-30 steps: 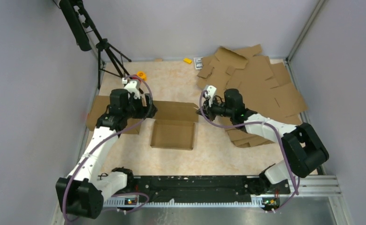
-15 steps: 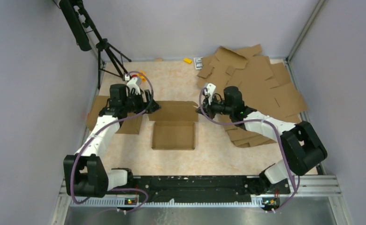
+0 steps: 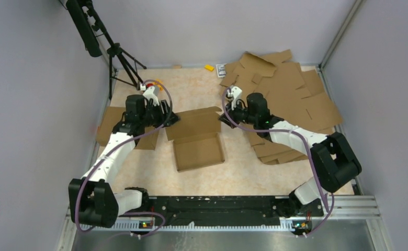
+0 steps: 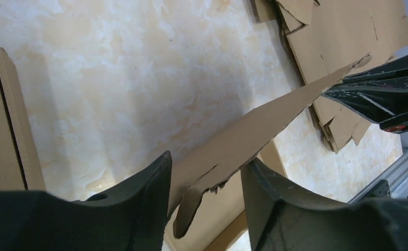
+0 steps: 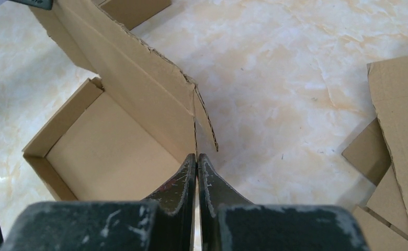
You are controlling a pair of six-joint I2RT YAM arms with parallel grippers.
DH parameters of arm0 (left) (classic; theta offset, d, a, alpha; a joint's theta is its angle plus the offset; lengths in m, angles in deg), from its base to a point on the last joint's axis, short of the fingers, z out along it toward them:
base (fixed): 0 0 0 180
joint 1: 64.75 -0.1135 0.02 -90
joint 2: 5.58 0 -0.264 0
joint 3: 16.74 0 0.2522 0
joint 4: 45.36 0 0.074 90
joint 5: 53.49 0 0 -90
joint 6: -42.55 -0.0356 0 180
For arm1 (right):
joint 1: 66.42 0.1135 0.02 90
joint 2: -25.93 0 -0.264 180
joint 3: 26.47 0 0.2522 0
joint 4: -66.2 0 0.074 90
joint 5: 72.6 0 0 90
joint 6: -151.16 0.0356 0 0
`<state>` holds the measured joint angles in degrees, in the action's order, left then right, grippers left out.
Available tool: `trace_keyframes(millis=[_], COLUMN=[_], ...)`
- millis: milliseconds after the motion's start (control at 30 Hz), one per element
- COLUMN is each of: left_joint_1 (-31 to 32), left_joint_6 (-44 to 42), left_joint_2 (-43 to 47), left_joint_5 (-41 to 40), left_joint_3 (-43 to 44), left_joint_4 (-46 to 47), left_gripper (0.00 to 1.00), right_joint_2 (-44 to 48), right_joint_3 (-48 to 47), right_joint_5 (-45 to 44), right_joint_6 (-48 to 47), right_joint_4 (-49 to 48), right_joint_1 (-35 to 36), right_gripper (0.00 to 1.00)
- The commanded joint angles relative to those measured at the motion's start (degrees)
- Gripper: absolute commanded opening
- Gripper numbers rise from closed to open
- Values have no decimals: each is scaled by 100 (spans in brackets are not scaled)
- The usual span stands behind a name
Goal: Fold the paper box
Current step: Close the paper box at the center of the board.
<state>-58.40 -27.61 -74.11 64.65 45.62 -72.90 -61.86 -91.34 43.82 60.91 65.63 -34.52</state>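
Location: paper box (image 3: 199, 152) lies near the middle of the table (image 3: 191, 89), with its shallow open tray toward 6 o'clock and its lid flap (image 3: 194, 123) lifted off the surface on the tray's 12 o'clock side.
Flap axis: long edge runs roughly 9 to 3 o'clock in the overhead view, with the 3 o'clock end swung a little toward the far wall.
Right gripper (image 5: 196, 159): fingers are pressed almost together at the flap's 3 o'clock corner. The wrist view shows the cardboard edge running down into the thin slit between them, so it appears to be pinching the flap.
Left gripper (image 4: 206, 162): fingers are well apart at the flap's 9 o'clock end. They straddle the torn edge of the board, and no clamp is visible.
Key relation: flap spans between the two claws, one at each end. The right has hold of it, and the left only brackets it.
Step in hand: probably raising the lid to swing it toward 6 o'clock over the tray.
Next move needs: likely the left fingers closing so both ends travel together.
Risk: with one end pinched, the flap may twist or drag the light tray askew.
Surroundings: loose cardboard pile (image 3: 291, 99) at 2 o'clock, closed cardboard box under the left arm at 9 o'clock, tripod (image 3: 115, 52) at 11 o'clock.
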Motion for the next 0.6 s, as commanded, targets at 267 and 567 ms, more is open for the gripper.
trace_keyframes(millis=[267,567], left_joint_1=[121,112], left_joint_6=[-5,32], left_joint_2=[421,430], left_joint_5=[-986,-776], left_joint_3=[-245,-374], left_joint_4=[-243,-124], left_gripper=[70,62], right_joint_2=[349,376], right_joint_3=[-195,-172], right_joint_5=[-524,-401], right_joint_6=[-148,-204], right_joint_4=[6,6], right_joint_1=[115,115], right_gripper=[0,0])
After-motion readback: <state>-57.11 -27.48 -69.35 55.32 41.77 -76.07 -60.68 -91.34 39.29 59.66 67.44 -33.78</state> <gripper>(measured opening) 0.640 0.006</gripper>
